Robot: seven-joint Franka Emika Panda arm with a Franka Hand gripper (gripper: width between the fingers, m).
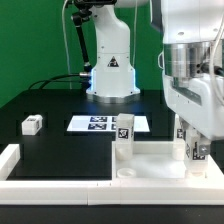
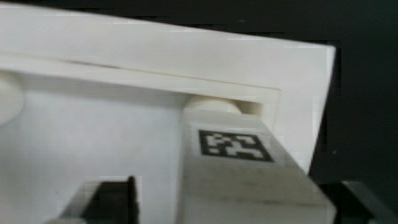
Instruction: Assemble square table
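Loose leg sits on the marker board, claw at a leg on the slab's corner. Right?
No: the loose leg lies on the black table, apart from the marker board, per the exterior view. The claw is at a leg on the slab's corner.

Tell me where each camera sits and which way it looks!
Exterior view: off the arm, across the black table from the robot's base, facing it; shows the arm and tool above the square table.
Wrist view: on the wrist, looking down at a tagged leg at the square table's corner; the tool's two fingers show beside it.
Both share: that tagged leg, the square table and the tool.
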